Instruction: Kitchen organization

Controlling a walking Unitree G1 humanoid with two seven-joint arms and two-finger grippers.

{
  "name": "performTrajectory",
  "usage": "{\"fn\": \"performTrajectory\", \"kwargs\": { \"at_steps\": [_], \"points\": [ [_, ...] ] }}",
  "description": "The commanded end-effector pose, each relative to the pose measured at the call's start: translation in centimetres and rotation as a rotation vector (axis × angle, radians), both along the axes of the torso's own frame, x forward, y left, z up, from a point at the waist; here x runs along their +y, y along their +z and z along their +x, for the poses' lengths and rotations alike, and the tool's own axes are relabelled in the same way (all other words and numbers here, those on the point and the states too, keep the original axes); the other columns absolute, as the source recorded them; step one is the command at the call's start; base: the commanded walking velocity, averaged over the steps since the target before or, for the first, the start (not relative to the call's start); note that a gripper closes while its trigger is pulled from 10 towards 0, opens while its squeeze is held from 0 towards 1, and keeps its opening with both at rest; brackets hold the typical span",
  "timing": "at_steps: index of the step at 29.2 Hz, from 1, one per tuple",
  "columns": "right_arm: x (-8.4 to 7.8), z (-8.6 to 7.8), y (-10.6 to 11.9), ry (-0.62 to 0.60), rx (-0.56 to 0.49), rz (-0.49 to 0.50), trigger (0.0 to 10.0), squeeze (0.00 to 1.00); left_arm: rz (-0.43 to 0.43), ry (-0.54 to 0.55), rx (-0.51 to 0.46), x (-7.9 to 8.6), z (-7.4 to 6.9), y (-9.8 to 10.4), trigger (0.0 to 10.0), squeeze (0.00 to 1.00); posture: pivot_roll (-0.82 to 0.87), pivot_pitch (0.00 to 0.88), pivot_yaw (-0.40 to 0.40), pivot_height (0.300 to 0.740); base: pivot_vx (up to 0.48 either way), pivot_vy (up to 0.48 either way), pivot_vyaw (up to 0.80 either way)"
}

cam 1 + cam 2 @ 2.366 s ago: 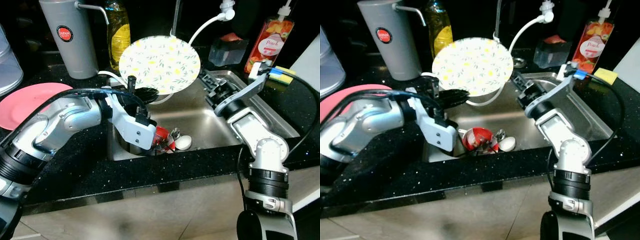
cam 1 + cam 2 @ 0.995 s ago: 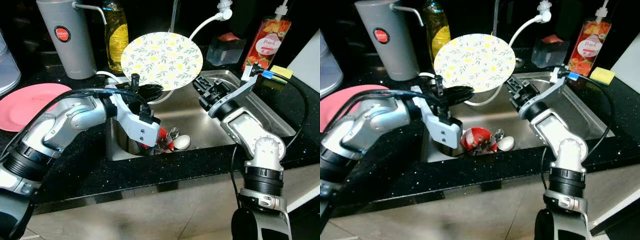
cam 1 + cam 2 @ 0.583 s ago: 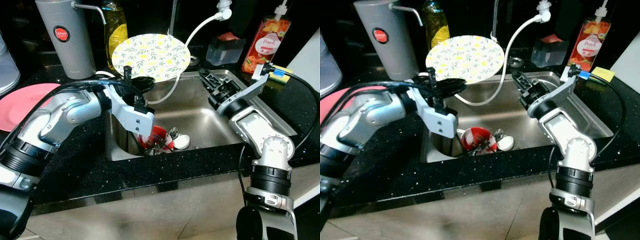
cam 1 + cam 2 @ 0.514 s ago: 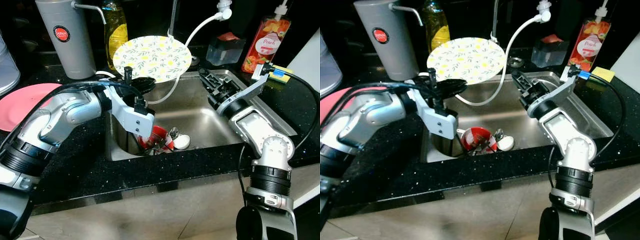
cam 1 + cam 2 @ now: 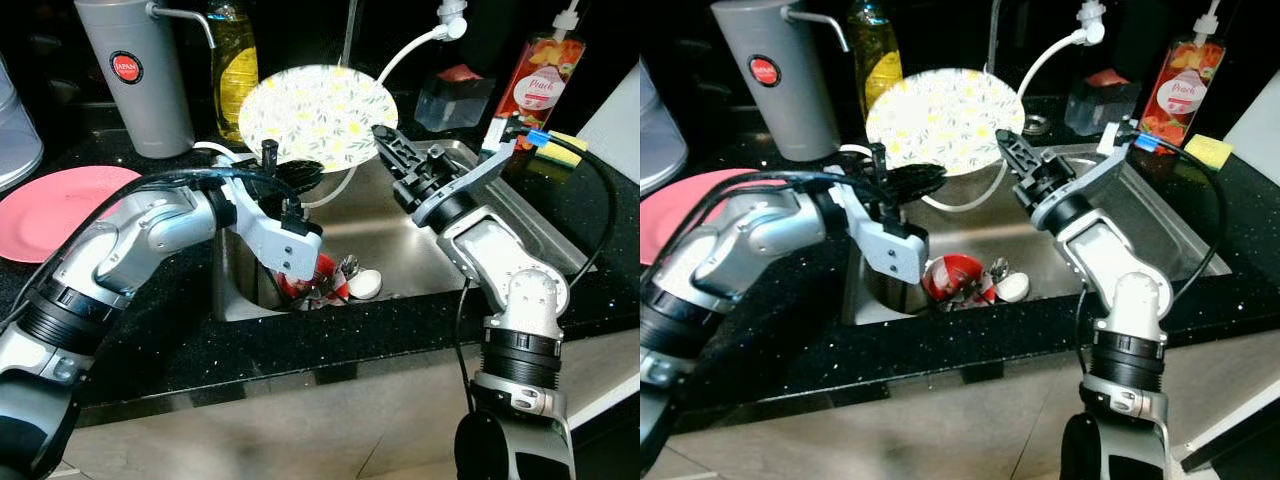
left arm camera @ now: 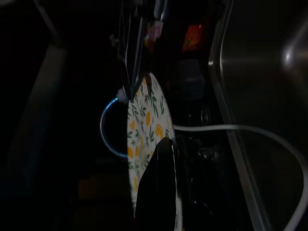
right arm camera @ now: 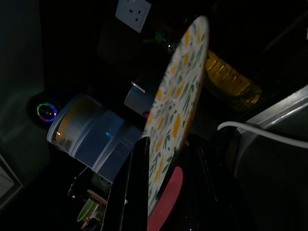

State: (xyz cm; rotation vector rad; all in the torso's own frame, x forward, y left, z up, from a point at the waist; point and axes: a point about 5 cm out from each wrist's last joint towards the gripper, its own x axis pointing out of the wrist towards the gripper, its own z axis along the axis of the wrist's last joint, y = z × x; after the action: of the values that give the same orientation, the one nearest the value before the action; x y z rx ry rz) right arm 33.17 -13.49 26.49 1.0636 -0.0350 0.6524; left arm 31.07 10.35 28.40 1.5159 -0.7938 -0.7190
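Left gripper (image 5: pixel 298 178) pinches floral plate (image 5: pixel 318 117) (tilted)

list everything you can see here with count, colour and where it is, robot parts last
patterned plate: 1, white with yellow and green print, held on edge above the sink's back
pink plate: 1, pink, counter far left
thermos jug: 1, grey, back left
oil bottle: 1, yellow, beside the jug
soap bottle: 1, red-orange, back right
sponge: 1, yellow, right counter
sink: 1, steel, centre
red bowl: 1, red, in sink with cutlery
hose: 1, white, over sink
left gripper: black, at plate's lower edge
right gripper: black, at plate's right edge
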Motion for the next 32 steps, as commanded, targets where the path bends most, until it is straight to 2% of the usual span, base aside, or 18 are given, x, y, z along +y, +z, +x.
{"fn": "performTrajectory", "kwargs": {
  "at_steps": [1, 7, 8, 9, 19, 22, 23, 24, 25, 26, 27, 29, 30, 31, 32],
  "points": [
    [0.5, -0.3, 0.4, 0.026, -0.022, -0.004, 10.0, 0.00, 0.009, -0.033, 0.004, -0.8, -0.3, -0.4, 10.0, 0.00, 0.07, 0.000, -0.033, 0.740, 0.000, 0.000, 0.00],
    [1.2, -0.3, -0.2, 0.046, 0.008, -0.015, 10.0, 0.00, 0.010, -0.056, 0.010, -1.3, -0.5, -0.6, 10.0, 0.00, 0.07, 0.000, -0.033, 0.740, 0.000, 0.000, 0.00],
    [1.2, -0.2, -0.3, 0.039, 0.018, -0.016, 1.3, 0.00, 0.012, -0.057, 0.011, -1.3, -0.5, -0.6, 10.0, 0.00, 0.07, 0.000, -0.033, 0.740, 0.000, 0.000, 0.00],
    [1.2, -0.2, -0.4, 0.032, 0.024, -0.016, 0.0, 0.00, 0.014, -0.058, 0.011, -1.3, -0.6, -0.6, 10.0, 0.00, 0.07, 0.000, -0.036, 0.740, 0.000, 0.000, 0.00],
    [0.9, -0.1, -0.5, 0.009, 0.023, -0.016, 0.0, 0.00, 0.022, -0.060, -0.002, -1.3, -0.6, -0.6, 10.0, 0.00, 0.08, 0.000, -0.036, 0.740, 0.000, 0.000, 0.00],
    [0.9, -0.1, -0.6, 0.006, 0.023, -0.021, 0.0, 0.00, -0.010, -0.056, 0.069, -1.4, -0.7, -0.9, 10.0, 0.00, 0.08, 0.000, -0.036, 0.740, 0.000, 0.000, 0.00],
    [0.9, -0.1, -0.6, 0.004, 0.022, -0.029, 0.0, 0.00, -0.021, -0.064, 0.124, -1.4, -0.9, -1.2, 10.0, 1.00, 0.08, 0.000, -0.036, 0.740, 0.000, 0.000, 0.00],
    [0.9, -0.1, -0.6, 0.002, 0.022, -0.035, 0.0, 0.00, -0.026, -0.071, 0.162, -1.4, -1.1, -1.3, 10.0, 1.00, 0.08, 0.000, -0.036, 0.740, 0.000, 0.000, 0.00],
    [0.9, -0.1, -0.7, -0.003, 0.023, -0.050, 10.0, 0.00, -0.061, -0.079, 0.162, -1.5, -1.2, -1.0, 10.0, 1.00, 0.08, 0.000, -0.036, 0.740, 0.000, 0.000, 0.00],
    [1.0, -0.1, -0.9, -0.008, 0.024, -0.066, 10.0, 0.00, -0.138, -0.064, 0.188, -1.6, -1.1, -0.4, 10.0, 1.00, 0.08, 0.000, -0.036, 0.740, 0.000, 0.000, 0.00],
    [0.9, -0.1, -1.0, -0.016, 0.027, -0.078, 10.0, 0.00, -0.124, -0.058, 0.247, -1.5, -1.3, -0.5, 10.0, 0.96, 0.07, 0.000, -0.033, 0.740, 0.000, 0.000, 0.00],
    [0.9, -0.1, -1.0, -0.016, 0.027, -0.078, 10.0, 0.00, -0.124, -0.058, 0.247, -1.5, -1.3, -0.5, 10.0, 0.96, 0.07, 0.000, -0.033, 0.740, 0.000, 0.000, 0.00],
    [0.4, 0.2, -1.3, -0.054, 0.042, -0.102, 10.0, 0.00, -0.137, -0.086, 0.428, -1.2, -2.3, -1.0, 10.0, 0.00, 0.07, 0.000, -0.032, 0.740, 0.000, 0.000, 0.00],
    [0.4, 0.2, -1.3, -0.054, 0.042, -0.102, 10.0, 0.00, -0.137, -0.086, 0.428, -1.2, -2.3, -1.0, 10.0, 0.00, 0.07, 0.000, -0.032, 0.740, 0.000, 0.000, 0.00],
    [0.0, 0.4, -1.4, -0.076, 0.049, -0.110, 10.0, 0.00, -0.158, -0.103, 0.503, -1.1, -2.7, -1.2, 10.0, 0.00, 0.07, 0.000, -0.032, 0.740, 0.000, 0.000, 0.00]
  ]
}}
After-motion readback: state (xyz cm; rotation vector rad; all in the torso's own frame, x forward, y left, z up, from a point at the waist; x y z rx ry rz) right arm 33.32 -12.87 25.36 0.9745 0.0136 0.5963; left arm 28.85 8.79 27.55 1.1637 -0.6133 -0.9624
